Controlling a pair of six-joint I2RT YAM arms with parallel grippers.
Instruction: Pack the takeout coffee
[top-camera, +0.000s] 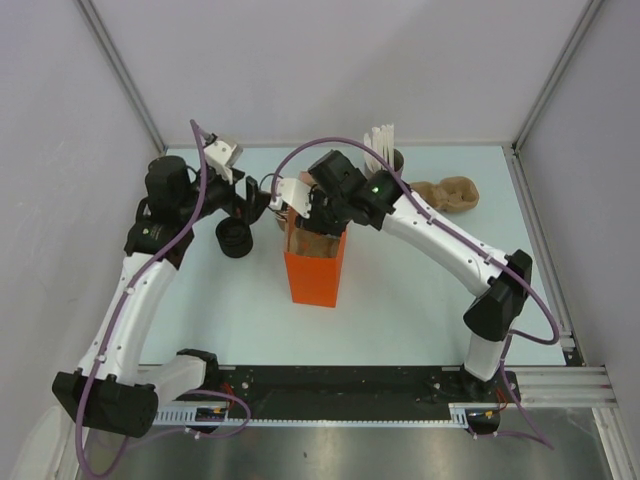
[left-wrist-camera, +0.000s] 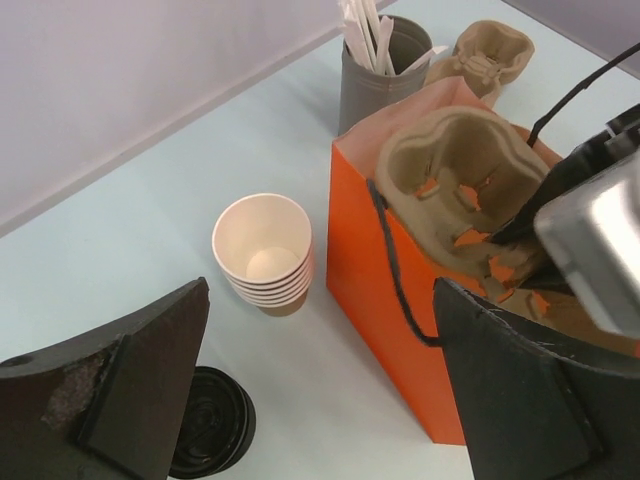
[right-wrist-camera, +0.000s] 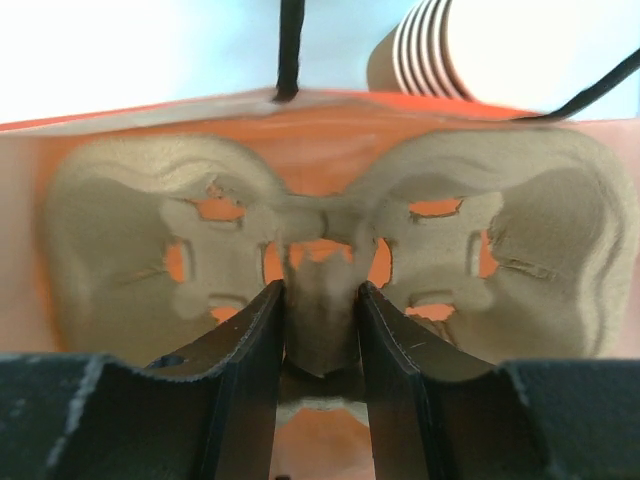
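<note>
No takeout coffee shows in any view. An orange paper bag (top-camera: 315, 275) (left-wrist-camera: 390, 300) (right-wrist-camera: 320, 155) stands upright mid-table with its black cord handles. A tan pulp cup carrier (top-camera: 318, 245) (left-wrist-camera: 450, 160) (right-wrist-camera: 130, 230) sits in the bag's mouth, tilted, its upper part above the rim. My right gripper (top-camera: 305, 215) (right-wrist-camera: 320, 290) comes from above and is shut on the carrier's centre post. My left gripper (top-camera: 258, 205) (left-wrist-camera: 322, 290) hovers open just left of the bag, with nothing between its fingers.
A stack of lidless tan cups (left-wrist-camera: 262, 250) (right-wrist-camera: 470, 50) stands left of the bag. A stack of black lids (top-camera: 235, 238) (left-wrist-camera: 212, 435) lies nearer the left arm. A grey holder of white stirrers (top-camera: 383, 150) (left-wrist-camera: 375, 75) and spare pulp carriers (top-camera: 448, 195) (left-wrist-camera: 490, 50) stand at the back.
</note>
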